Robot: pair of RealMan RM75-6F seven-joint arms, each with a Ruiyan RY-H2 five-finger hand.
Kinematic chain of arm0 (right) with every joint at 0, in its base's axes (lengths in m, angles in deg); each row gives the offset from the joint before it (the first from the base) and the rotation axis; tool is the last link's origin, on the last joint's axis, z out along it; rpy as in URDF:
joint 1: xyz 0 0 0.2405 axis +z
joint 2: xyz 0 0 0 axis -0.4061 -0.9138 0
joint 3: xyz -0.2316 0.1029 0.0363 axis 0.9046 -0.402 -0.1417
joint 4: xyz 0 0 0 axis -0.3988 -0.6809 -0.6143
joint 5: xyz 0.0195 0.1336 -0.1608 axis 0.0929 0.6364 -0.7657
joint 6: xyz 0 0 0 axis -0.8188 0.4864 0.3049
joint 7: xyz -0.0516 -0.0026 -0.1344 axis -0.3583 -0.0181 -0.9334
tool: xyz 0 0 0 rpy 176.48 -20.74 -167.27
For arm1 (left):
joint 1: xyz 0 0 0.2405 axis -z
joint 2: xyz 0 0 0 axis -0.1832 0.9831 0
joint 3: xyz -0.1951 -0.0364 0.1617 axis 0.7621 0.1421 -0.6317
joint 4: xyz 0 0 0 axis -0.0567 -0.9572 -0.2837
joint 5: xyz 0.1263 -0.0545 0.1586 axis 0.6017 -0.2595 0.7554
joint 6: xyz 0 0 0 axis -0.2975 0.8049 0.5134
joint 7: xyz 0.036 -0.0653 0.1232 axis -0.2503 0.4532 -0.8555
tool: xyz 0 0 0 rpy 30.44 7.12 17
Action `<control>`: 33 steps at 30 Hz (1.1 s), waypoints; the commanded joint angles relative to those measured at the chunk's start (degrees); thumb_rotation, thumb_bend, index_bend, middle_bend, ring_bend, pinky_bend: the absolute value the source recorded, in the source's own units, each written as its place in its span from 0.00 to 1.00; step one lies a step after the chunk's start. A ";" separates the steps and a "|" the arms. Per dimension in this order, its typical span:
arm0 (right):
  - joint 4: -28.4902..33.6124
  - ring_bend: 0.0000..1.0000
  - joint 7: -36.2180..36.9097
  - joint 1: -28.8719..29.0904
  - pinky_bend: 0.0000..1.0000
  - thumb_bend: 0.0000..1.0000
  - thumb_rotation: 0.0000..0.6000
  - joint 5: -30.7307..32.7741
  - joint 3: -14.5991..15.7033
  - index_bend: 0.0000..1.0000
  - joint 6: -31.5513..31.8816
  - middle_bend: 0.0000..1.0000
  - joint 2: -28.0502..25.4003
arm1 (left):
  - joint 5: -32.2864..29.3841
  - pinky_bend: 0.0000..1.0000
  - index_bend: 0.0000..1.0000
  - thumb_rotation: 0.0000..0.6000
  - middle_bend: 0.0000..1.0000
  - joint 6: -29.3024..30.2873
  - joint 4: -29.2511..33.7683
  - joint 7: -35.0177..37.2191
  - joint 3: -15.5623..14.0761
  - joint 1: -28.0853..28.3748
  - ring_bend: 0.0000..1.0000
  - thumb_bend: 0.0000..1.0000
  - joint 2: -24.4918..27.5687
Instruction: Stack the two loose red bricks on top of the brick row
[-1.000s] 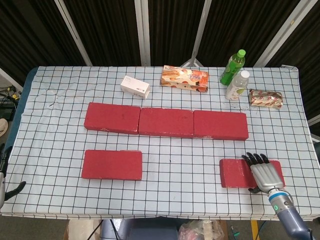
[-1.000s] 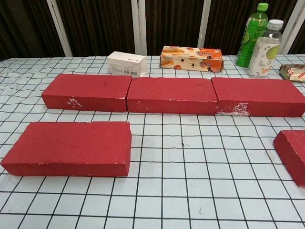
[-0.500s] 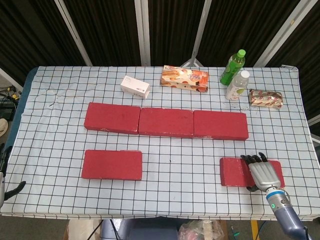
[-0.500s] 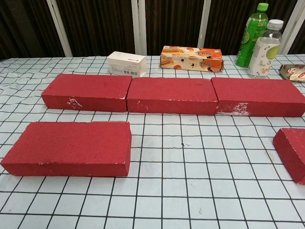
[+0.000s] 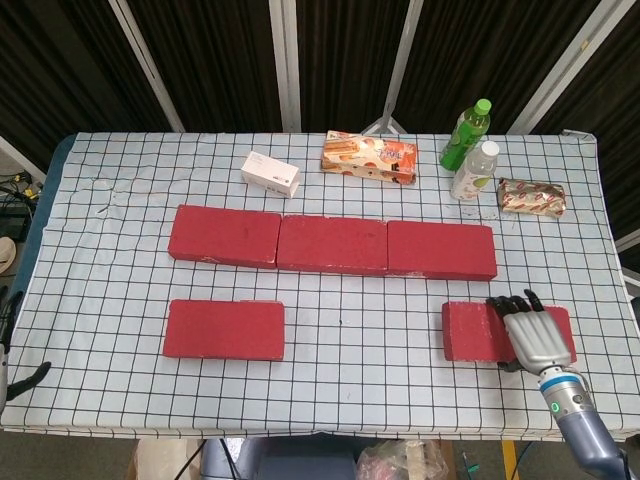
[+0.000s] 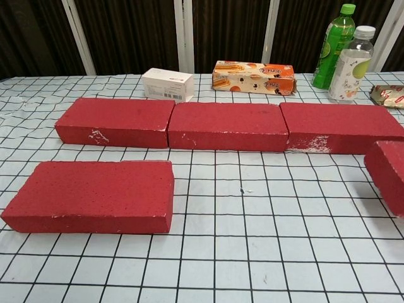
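Note:
Three red bricks lie end to end as a row (image 5: 332, 244) across the middle of the checked table (image 5: 120, 290), also seen in the chest view (image 6: 227, 126). One loose red brick (image 5: 224, 329) lies flat in front of the row's left end (image 6: 91, 196). The other loose red brick (image 5: 475, 330) is at the front right, and only its left end (image 6: 388, 170) shows in the chest view. My right hand (image 5: 537, 338) grips it from above, fingers across its right part. My left hand (image 5: 8, 345) barely shows at the left edge, beside the table, its fingers unclear.
Along the far edge stand a white carton (image 5: 270, 174), an orange snack box (image 5: 369, 158), a green bottle (image 5: 466, 134) and a clear bottle (image 5: 474, 170). A snack packet (image 5: 532, 197) lies at the far right.
My right hand has raised the right loose brick and carried it a little toward the row. The left loose brick and the row have not moved.

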 commanded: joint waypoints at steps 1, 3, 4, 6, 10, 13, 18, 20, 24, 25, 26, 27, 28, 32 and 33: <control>7.34 0.15 -1.94 1.65 0.00 0.15 1.00 1.74 -3.52 0.25 2.45 0.21 -6.22 | -0.32 0.17 0.02 1.00 0.00 -0.24 -0.10 0.13 0.14 0.12 0.00 0.00 0.05; 10.97 0.15 -4.50 3.59 0.00 0.15 1.00 4.56 -5.50 0.25 2.32 0.21 -9.05 | -0.69 0.17 0.02 1.00 0.00 -0.50 -0.07 0.14 0.24 0.21 0.00 0.00 0.10; 12.93 0.15 -6.12 5.10 0.00 0.15 1.00 6.95 -6.60 0.25 1.61 0.21 -10.49 | -0.87 0.17 0.03 1.00 0.00 -0.61 -0.04 0.17 0.31 0.26 0.00 0.00 0.14; 15.53 0.15 -9.12 8.29 0.00 0.15 1.00 11.62 -8.40 0.25 -0.09 0.21 -12.34 | -1.13 0.17 0.02 1.00 0.00 -0.68 -0.06 0.14 0.45 0.32 0.00 0.00 0.15; 17.23 0.15 -17.03 19.01 0.00 0.15 1.00 26.61 -11.95 0.25 -5.19 0.21 -12.95 | -1.78 0.17 0.02 1.00 0.00 -1.09 -0.08 -0.18 0.63 0.51 0.00 0.00 0.04; 15.00 0.15 -22.20 28.17 0.00 0.15 1.00 39.83 -13.18 0.25 -7.66 0.21 -10.30 | -2.25 0.17 0.02 1.00 0.00 -1.27 -0.09 -0.57 0.84 0.66 0.00 0.00 -0.10; 8.25 0.15 -26.68 41.23 0.00 0.15 1.00 57.43 -14.30 0.25 -9.10 0.21 -3.29 | -3.57 0.17 0.02 1.00 0.00 -1.47 -0.22 -1.17 1.47 0.87 0.00 0.00 -0.36; 5.31 0.15 -27.66 45.19 0.00 0.15 1.00 62.19 -14.29 0.25 -9.21 0.21 -0.35 | -4.15 0.17 0.02 1.00 0.00 -1.54 -0.24 -1.35 1.73 0.94 0.00 0.00 -0.44; 0.77 0.15 -30.94 50.70 0.00 0.15 1.00 66.96 -12.60 0.25 -7.82 0.21 4.41 | -4.94 0.17 0.02 1.00 0.00 -1.44 -0.28 -1.70 2.06 0.95 0.00 0.00 -0.54; -0.04 0.15 -31.28 51.46 0.00 0.15 1.00 67.80 -12.41 0.25 -7.82 0.21 5.24 | -5.04 0.17 0.02 1.00 0.00 -1.43 -0.30 -1.80 2.09 0.95 0.00 0.00 -0.57; -1.13 0.15 -31.63 52.41 0.00 0.15 1.00 69.01 -12.17 0.25 -7.88 0.21 6.22 | -5.16 0.17 0.02 1.00 0.00 -1.43 -0.31 -1.92 2.11 0.96 0.00 0.00 -0.61; -2.30 0.15 -31.91 53.28 0.00 0.15 1.00 70.18 -11.98 0.25 -8.18 0.21 7.18 | -5.30 0.17 0.02 1.00 0.00 -1.44 -0.31 -2.04 2.14 0.97 0.00 0.00 -0.65; -3.14 0.15 -32.24 53.86 0.00 0.15 1.00 70.89 -11.75 0.25 -8.42 0.21 7.81 | -5.38 0.17 0.02 1.00 0.00 -1.44 -0.31 -2.17 2.17 0.99 0.00 0.00 -0.69; -7.11 0.15 -33.62 56.35 0.00 0.15 1.00 73.73 -10.66 0.25 -9.27 0.21 10.64 | -5.72 0.17 0.02 1.00 0.00 -1.16 -0.31 -2.80 2.33 0.99 0.00 0.00 -0.97; -7.82 0.15 -33.59 56.65 0.00 0.15 1.00 74.17 -10.63 0.25 -9.59 0.21 11.17 | -5.78 0.17 0.02 1.00 0.00 -1.11 -0.30 -2.94 2.35 0.99 0.00 0.00 -1.03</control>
